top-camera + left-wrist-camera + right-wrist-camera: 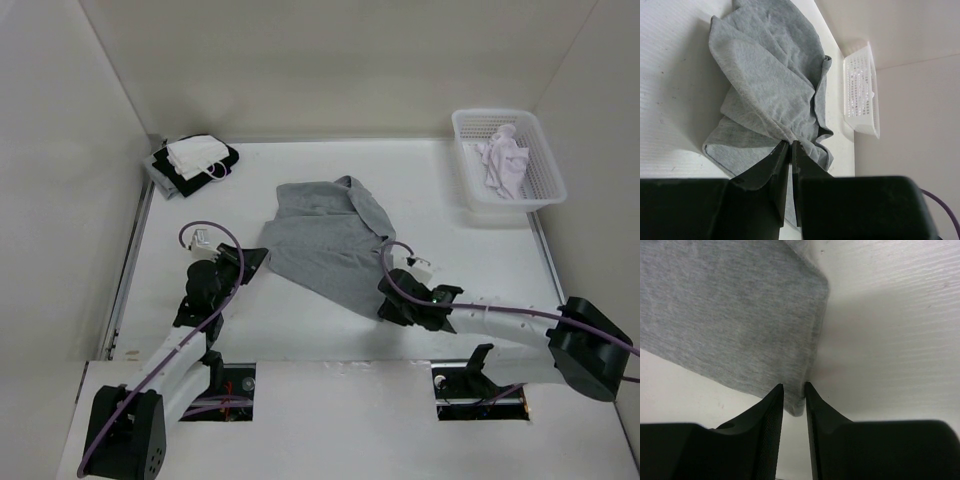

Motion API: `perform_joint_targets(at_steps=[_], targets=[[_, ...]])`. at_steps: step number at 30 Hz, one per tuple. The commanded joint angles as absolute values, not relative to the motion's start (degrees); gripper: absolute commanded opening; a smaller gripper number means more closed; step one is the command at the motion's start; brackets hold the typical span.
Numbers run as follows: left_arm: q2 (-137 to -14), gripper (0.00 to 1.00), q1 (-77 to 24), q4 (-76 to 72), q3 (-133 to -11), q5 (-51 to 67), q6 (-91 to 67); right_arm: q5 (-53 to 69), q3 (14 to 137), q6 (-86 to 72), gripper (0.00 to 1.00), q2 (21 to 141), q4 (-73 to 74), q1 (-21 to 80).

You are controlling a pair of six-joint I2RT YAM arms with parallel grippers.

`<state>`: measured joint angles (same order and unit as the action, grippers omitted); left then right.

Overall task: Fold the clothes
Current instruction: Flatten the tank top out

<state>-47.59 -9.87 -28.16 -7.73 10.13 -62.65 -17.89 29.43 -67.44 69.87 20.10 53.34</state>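
Observation:
The clothes (330,240), a grey cloth, lie crumpled in the middle of the table. My left gripper (262,258) is at the cloth's left edge. In the left wrist view it (790,142) is shut on a pinched fold of the clothes (765,75), and the cloth fans away from the tips. My right gripper (385,308) is at the cloth's near right corner. In the right wrist view its jaws (794,385) stand a narrow gap apart, with the rounded corner of the clothes (730,315) lying between them.
A white basket (470,190) holding a white garment (505,165) stands at the back right and also shows in the left wrist view (860,95). A black-and-white stack of clothes (195,160) sits at the back left. Walls enclose the table on three sides.

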Motion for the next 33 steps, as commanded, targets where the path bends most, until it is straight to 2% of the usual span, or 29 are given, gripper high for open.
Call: perform_joint_targets(at_steps=[1,5,7,13,18,22,27,30,33], targets=[[-47.9,0.05,-9.89,-32.43,-8.96,10.9,-62.93,-16.17,29.53,-66.88,0.26,72.86,23.64,54.01],[-48.08,0.05,-9.89,-32.7,-9.23,10.9,-62.93,-17.05,28.92,-67.85,0.06,72.17,22.94,54.01],[-47.64,0.05,-9.8,-32.43,-9.84,10.81,-63.19,-21.07,29.18,-68.64,0.0,68.31,23.46,54.36],[-42.11,0.02,-11.99,-28.93,-20.46,6.78,-64.95,-38.21,41.81,-60.57,0.0,50.91,32.15,59.01],[-37.27,0.01,-16.03,-21.54,-39.42,-1.21,-61.53,-53.06,65.69,-41.53,0.0,44.21,35.42,66.29],[-36.56,0.01,-16.31,-18.47,-55.86,-5.62,-56.79,-65.1,86.43,-17.83,0.0,48.41,26.4,76.74],[-40.77,0.01,-13.85,-14.51,-75.11,-7.03,-51.95,-65.31,103.51,14.53,0.0,56.15,3.21,82.47],[-45.07,0.01,-12.09,-10.82,-83.74,-7.82,-49.23,-62.68,109.41,25.02,0.0,60.63,-4.99,82.92],[-49.47,0.01,-10.16,-8.44,-85.96,-8.61,-47.9,-58.37,111.0,26.72,0.0,64.67,-6.86,79.96]])
